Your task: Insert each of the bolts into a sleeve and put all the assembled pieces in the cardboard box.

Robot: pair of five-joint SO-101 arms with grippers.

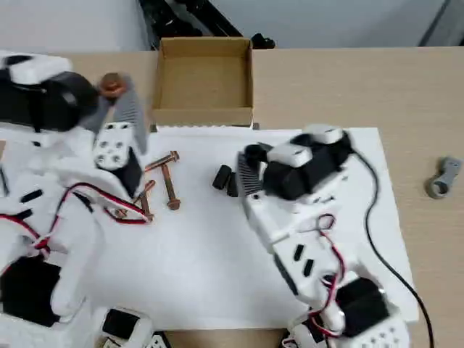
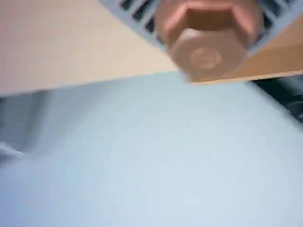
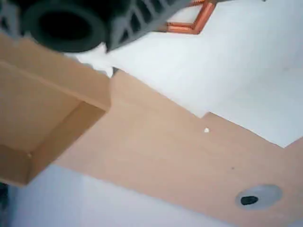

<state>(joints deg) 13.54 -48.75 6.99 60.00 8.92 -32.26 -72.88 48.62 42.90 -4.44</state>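
The left end effector (image 1: 116, 91) is raised at the far left of the table (image 1: 326, 87), just left of the cardboard box (image 1: 203, 80), and is clenched on a copper bolt (image 1: 112, 84). In the left wrist view the bolt's hexagonal head (image 2: 208, 38) sits between the grey ribbed fingers (image 2: 137, 9), above the wood and the table's far edge.

Four loose bolts (image 1: 168, 181) lie on the sheet near its far left part, close together and beside the left arm. One is angled toward the box, and the others point roughly toward the near edge.

The right end effector (image 3: 66, 14) is over the middle of the sheet, pointing left toward the loose bolts. In the right wrist view it grasps a black sleeve (image 3: 64, 24), with dark ribbed fingers (image 3: 142, 19) on both sides and the sleeve's open bore facing the camera. In the high view two black sleeves (image 1: 222, 176) lie loose on the sheet beside its tip, touching each other; the held one is a third, up between the fingers.

The cardboard box stands open-topped on the wood, just beyond the sheet's far edge. A small grey part (image 1: 442, 176) lies on the wood well off to the right.
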